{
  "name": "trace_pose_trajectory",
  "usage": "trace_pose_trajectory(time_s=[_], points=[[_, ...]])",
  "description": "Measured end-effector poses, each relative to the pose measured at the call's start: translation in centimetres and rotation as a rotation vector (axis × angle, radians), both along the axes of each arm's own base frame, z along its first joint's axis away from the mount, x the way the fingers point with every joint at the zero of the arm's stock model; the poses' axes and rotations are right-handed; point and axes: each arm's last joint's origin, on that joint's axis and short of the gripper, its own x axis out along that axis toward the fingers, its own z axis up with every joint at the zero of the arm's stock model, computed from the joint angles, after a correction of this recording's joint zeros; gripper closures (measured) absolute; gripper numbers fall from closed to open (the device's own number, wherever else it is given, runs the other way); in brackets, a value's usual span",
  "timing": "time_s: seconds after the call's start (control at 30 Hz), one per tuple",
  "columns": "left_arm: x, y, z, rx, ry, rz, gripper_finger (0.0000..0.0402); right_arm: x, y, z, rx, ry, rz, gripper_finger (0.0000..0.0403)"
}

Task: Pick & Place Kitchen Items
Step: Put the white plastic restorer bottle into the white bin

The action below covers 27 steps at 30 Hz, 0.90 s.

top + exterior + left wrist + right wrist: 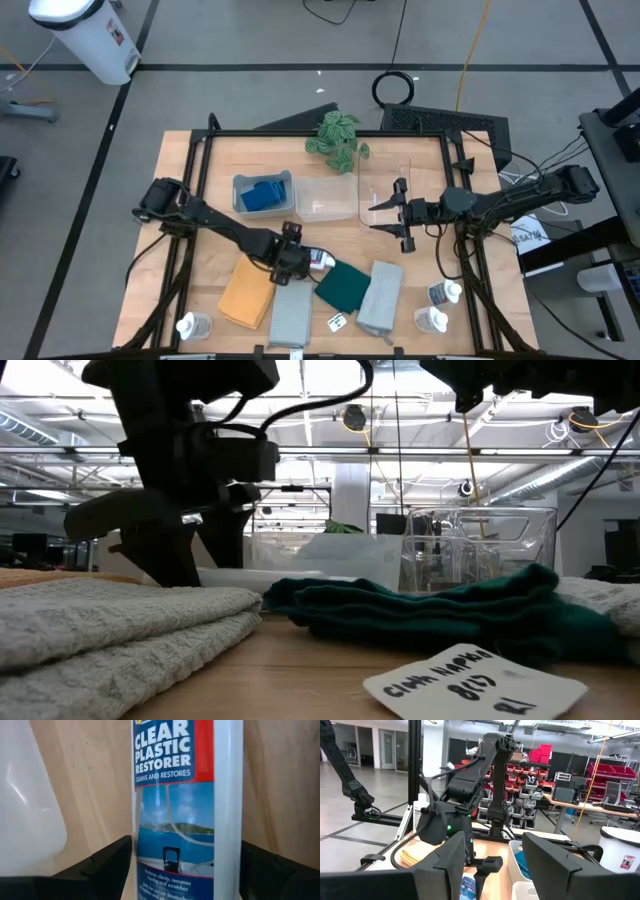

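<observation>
Pale wooden tabletop (pixel 200 290), smooth grain, framed by dark rails.

Left gripper (pixel 297 262): my dark fingers (pixel 107 862) are set wide on either side of a white squeeze bottle (pixel 187 810), a smooth plastic cylinder with a glossy blue-and-red printed label, lying on the tabletop near the front middle.

Right gripper (pixel 395 212): raised over the clear empty bin (pixel 385 185) at the back right, my fingers partly apart and holding nothing.

Blue sponges (pixel 263 195): small rectangular blocks, piled inside the left grey-blue plastic bin (pixel 240 185).

Middle bin (pixel 325 198): clear, rounded corners; it is empty.

Orange cloth (pixel 246 293): soft folded square, front left.

Grey-blue cloth (pixel 290 315): nubbly weave, folded oblong, just beside the orange one. A second grey-blue cloth (pixel 380 295) lies front right.

Dark green cloth (pixel 345 285): rumpled fold, between the two grey-blue ones.

Three further white bottles: one at the front left (pixel 192 325), two at the front right (pixel 445 292).

Paper tag (pixel 475 682): white, handwritten, lying flat.

Leafy plant (pixel 335 137): back centre.
</observation>
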Motion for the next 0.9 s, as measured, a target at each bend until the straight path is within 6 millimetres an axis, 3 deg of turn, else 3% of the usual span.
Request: trace_pose_trajectory(time_s=[0.2, 0.47, 0.57, 0.7, 0.77, 0.9], points=[[0.0, 0.1, 0.1, 0.001, -0.008, 0.028, 0.0110, 0.0, 0.0, 0.0, 0.000, -0.005, 0.000, 0.0232], [0.0, 0.2, 0.8, 0.001, 0.014, 0.057, 0.0249, 0.0, 0.0, 0.0, -0.002, -0.005, 0.000, 0.0232], [-0.2, 0.3, 2.2, 0.043, 0.015, 0.144, 0.0285, 0.0, 0.0, 0.0, -0.002, -0.005, 0.000, 0.0232], [-1.4, 0.3, 4.9, -0.004, -0.052, 0.182, 0.0297, 0.0, 0.0, 0.0, -0.002, -0.005, 0.000, 0.0232], [-2.0, 0.1, 6.7, -0.051, -0.147, 0.192, 0.0318, 0.0, 0.0, 0.0, 0.000, -0.004, 0.000, 0.0232], [-4.0, -0.1, 8.8, -0.142, -0.328, 0.178, 0.0318, 0.0, 0.0, 0.0, 0.000, -0.001, 0.000, 0.0232]])
